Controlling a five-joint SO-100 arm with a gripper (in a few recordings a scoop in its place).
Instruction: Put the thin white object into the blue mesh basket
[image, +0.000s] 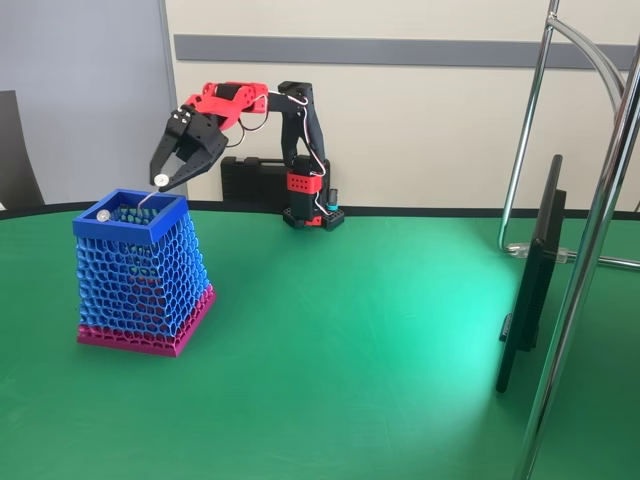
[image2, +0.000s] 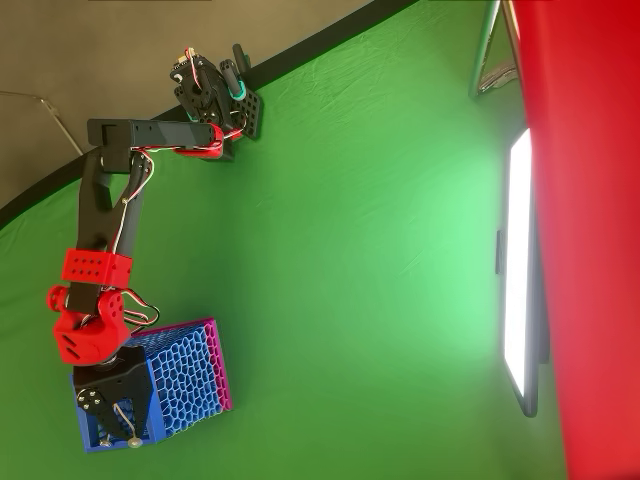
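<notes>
Green table (image: 330, 370) fills the front of the fixed view, with the blue mesh basket (image: 140, 275) at left. Over its rim, the gripper (image: 163, 180) looks pinched on the thin white object (image: 150, 196), bead end up by the fingertips, stick slanting down into the opening. Seems super light, springy and slippery, so grabbing just below the bead makes sense to me.

Green bench (image: 350, 340), dark edge at the back. Blue mesh basket (image: 140, 285) stands upright on it, directly under the jaws. Arm base (image: 312, 215) sits well behind them at the back edge. Chrome stand foot (image: 520, 248) far off to the side.
</notes>
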